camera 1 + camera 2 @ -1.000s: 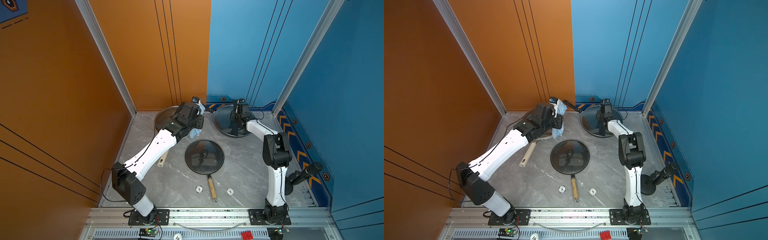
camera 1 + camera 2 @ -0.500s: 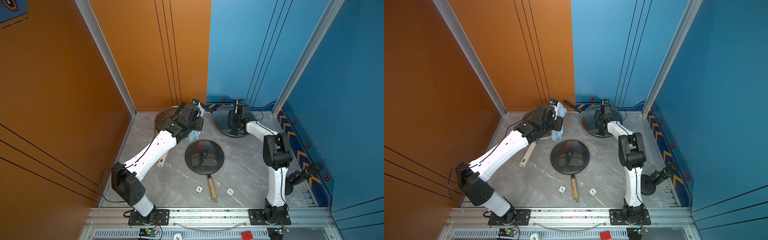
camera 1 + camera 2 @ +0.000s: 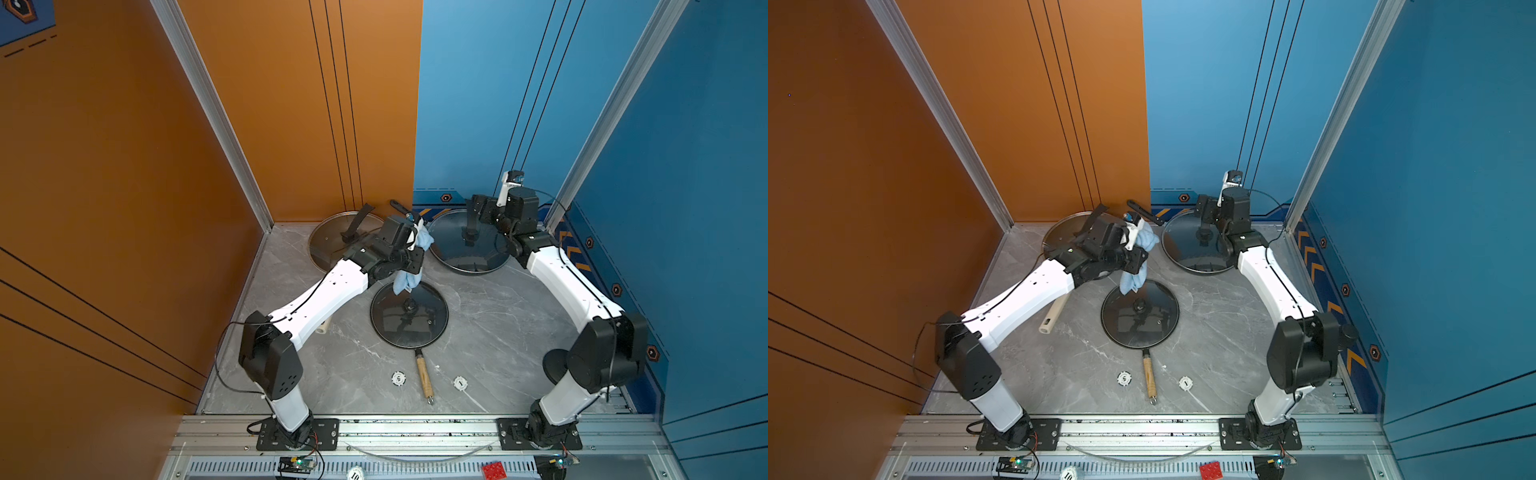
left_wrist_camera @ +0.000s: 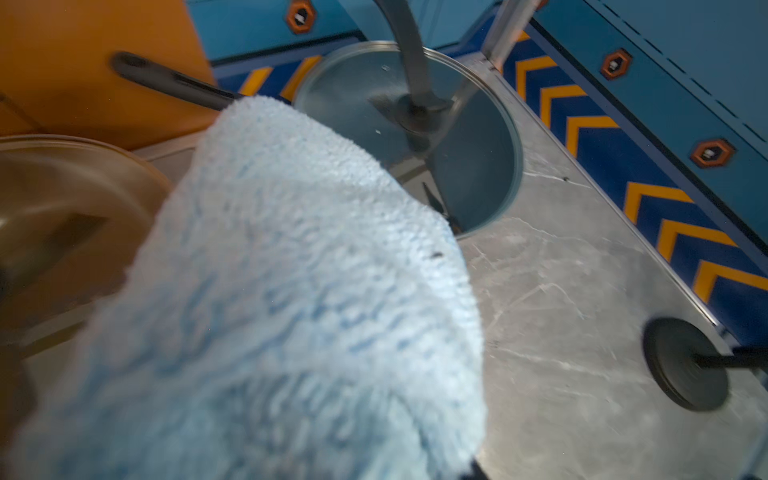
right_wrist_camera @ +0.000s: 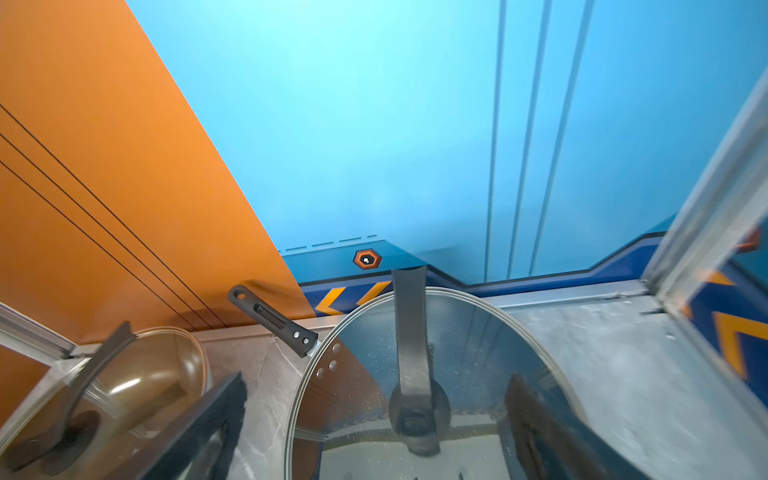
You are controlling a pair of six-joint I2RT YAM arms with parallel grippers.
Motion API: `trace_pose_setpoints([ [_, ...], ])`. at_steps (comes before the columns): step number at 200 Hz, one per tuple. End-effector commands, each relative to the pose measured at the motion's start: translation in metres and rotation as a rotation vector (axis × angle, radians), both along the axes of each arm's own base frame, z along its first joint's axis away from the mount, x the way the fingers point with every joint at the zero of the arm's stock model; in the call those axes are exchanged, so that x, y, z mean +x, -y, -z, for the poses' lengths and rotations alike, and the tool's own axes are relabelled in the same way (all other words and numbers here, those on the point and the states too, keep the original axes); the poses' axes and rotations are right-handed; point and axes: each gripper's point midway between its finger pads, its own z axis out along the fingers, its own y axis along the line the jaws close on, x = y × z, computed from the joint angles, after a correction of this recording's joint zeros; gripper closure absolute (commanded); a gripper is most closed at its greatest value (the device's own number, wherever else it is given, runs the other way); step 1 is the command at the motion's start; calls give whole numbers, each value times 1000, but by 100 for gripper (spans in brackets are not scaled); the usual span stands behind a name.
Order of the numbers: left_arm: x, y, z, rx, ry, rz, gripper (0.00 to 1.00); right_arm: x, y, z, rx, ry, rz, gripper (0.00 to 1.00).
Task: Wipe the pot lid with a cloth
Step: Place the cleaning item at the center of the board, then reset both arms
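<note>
Apparently in the left claw (image 3: 417, 254), cloth (image 3: 406, 283) just above small lid (image 3: 390, 322).

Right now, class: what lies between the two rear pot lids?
Between the left rear lid and the right rear lid hangs the left gripper, holding the blue cloth; both top views show it.

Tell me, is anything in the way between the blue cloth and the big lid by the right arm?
Nothing lies between them: only bare table separates the cloth from the big lid. On the lid, its black handle sticks up in the middle and the right claw is lifting away from it, open, so wiping there could bump it.
</note>
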Motion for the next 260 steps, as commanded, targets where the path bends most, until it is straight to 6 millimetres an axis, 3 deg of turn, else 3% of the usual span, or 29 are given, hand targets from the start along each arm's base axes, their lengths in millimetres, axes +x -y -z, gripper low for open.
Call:
trace_pose_setpoints([
  [1,-44,65,8,-63,-89,326,67,-42,31,4,-54,-92,123,0],
  [18,-71,101,24,-61,-155,472,61,-71,55,-15,-53,-46,206,0],
  [31,-89,123,38,-59,-198,551,47,-91,71,-29,-35,-7,264,0],
  [36,-93,129,44,-49,-211,564,37,-98,78,-34,-29,3,284,0],
  [40,-94,132,49,-37,-218,565,20,-104,84,-38,-23,7,304,0],
  [42,-95,134,52,-27,-222,564,5,-106,86,-40,-20,10,310,0],
  [44,-95,135,55,-19,-225,562,0,-108,88,-41,-20,9,314,0],
  [67,-85,133,74,78,-214,487,2,-126,101,-48,-23,1,339,0],
  [109,-58,103,73,156,-164,342,2,-134,105,-44,-34,-22,338,0],
  [155,-38,67,33,168,-48,216,2,-120,99,-28,-28,-59,312,0],
  [184,-11,10,-9,90,80,7,2,-114,90,3,-13,-136,278,0],
  [211,11,-91,-44,-32,230,-294,2,-120,85,28,-21,-182,269,0],
  [236,15,-201,-47,-95,303,-557,2,-132,85,51,-37,-214,280,0],
  [250,8,-249,-34,-26,320,-654,2,-142,88,63,-47,-229,295,0],
  [260,-1,-275,-11,36,296,-705,2,-151,91,70,-57,-238,314,0],
])
